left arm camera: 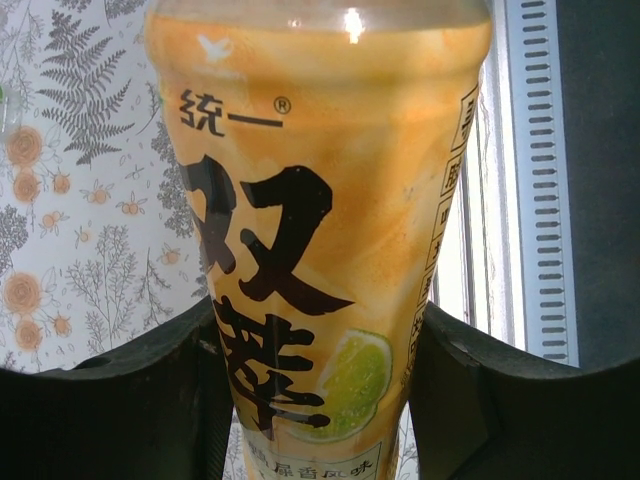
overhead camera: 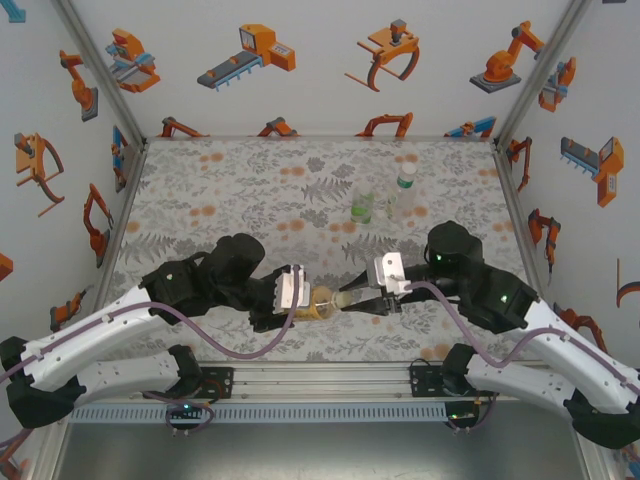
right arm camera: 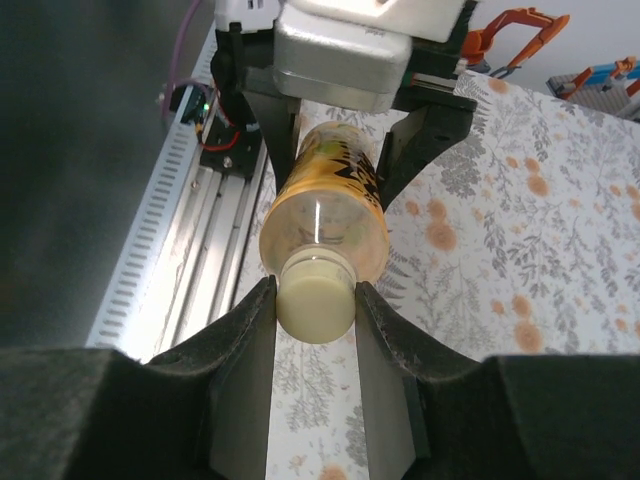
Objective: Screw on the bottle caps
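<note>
The amber bottle (overhead camera: 322,303) with a yellow label is tilted, cap end higher, above the table's near middle, held between both arms. My left gripper (left arm camera: 318,385) is shut on its body (left arm camera: 320,230), a finger pressed on each side of the label. My right gripper (right arm camera: 314,300) is shut on the pale cap (right arm camera: 316,305) that sits on the bottle's neck (overhead camera: 345,299). In the right wrist view the amber bottle (right arm camera: 325,215) points straight at the camera, with the left gripper's body behind it. Two more bottles stand at the back right: one with a green label (overhead camera: 363,205) and one plain clear (overhead camera: 403,194).
A metal rail (overhead camera: 320,378) runs along the table's near edge, just below the held bottle. The patterned table (overhead camera: 230,190) stretches open to the left and back. Enclosure walls with robot pictures close in the left, right and far sides.
</note>
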### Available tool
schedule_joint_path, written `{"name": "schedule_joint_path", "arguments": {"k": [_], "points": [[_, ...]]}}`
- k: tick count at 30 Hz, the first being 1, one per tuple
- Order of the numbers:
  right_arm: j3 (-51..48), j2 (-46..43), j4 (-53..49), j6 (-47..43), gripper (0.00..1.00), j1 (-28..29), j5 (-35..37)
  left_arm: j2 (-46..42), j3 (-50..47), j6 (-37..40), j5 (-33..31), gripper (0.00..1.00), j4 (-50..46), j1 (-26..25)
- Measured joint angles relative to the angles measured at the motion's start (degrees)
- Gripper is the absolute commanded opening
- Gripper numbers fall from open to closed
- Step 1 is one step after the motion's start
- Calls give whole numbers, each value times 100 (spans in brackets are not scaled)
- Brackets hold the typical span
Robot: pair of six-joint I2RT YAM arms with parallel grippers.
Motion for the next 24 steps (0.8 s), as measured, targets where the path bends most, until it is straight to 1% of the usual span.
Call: {"name": "schedule_joint_path", "arguments": {"k": [4,7,10,12,15,18,24], "points": [[-332,-87,584,1058,0,2,236,-9,-28,-2,-144,0,-46,0],[-501,-103,925,1974,0,37,605,-33,-94,-9,-295,0,-9,4],[-603,-114,1110,3001,0,94,1185,-90,-221,-70,-483,0,168,7],[-647,-122,1152,3847,0,122,1698,-125,-317,-129,-636,0,339,15],[-643,-101,1045,5123,0,136,2398,-136,-404,-221,-887,0,560,22],[-498,39,710,6398,0,140,2940,-114,-413,-269,-1099,0,616,39],[-350,304,55,9077,0,140,3574,-28,-413,-310,-1390,0,557,46]]}}
